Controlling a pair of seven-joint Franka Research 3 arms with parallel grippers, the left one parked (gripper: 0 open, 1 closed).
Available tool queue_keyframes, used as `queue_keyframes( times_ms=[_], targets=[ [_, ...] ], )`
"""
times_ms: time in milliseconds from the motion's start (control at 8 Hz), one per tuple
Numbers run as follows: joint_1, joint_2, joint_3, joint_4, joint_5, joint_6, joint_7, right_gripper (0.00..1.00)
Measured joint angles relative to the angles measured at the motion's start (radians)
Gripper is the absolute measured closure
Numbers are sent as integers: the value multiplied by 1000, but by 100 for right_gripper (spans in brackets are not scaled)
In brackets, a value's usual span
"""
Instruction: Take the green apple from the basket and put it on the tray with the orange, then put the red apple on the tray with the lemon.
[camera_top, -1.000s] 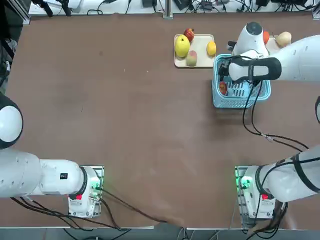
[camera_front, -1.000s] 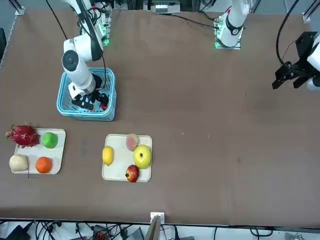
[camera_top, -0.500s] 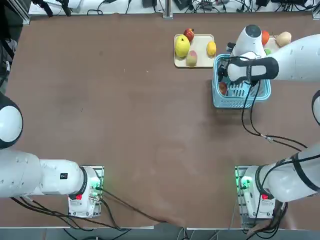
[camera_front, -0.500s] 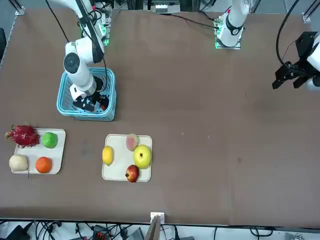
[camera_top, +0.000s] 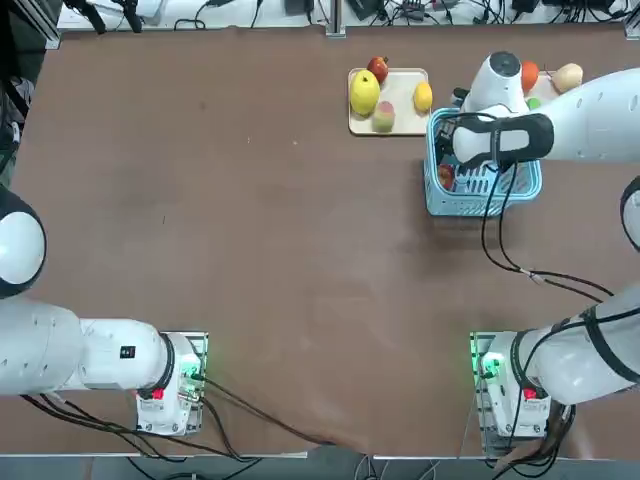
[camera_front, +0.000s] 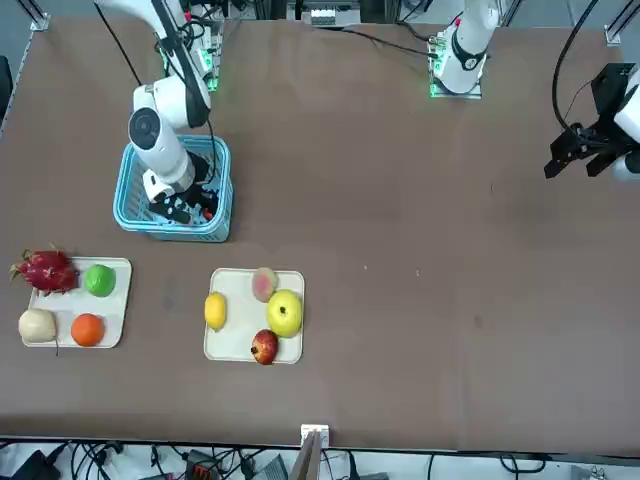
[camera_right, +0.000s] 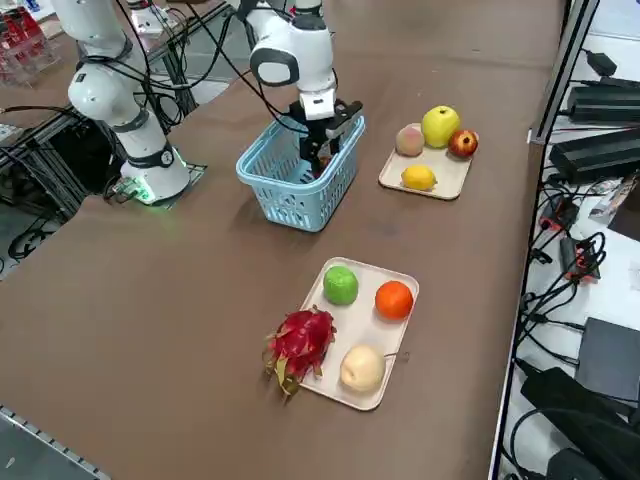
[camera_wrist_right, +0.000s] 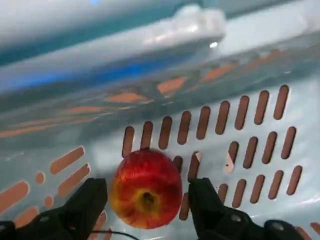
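On the brown table (camera_front: 400, 200), the green apple (camera_front: 99, 280) is already set on the tray (camera_front: 116, 308) beside the orange (camera_front: 87, 329). The red apple (camera_wrist_right: 146, 188) is left in the basket (camera_front: 128, 205), framed between the spread, empty fingers of the right gripper (camera_wrist_right: 147, 207). It is not yet gripped or carried to the lemon (camera_front: 215, 311).

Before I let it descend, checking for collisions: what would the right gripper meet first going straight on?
Likely the red apple on the basket floor; the right gripper has its jaws open either side of it.
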Motion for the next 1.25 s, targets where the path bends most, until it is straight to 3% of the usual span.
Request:
queue_keyframes(
  times_ms=[1250],
  targets=[
    [0,45,15,0,10,33,0,0]
  ],
)
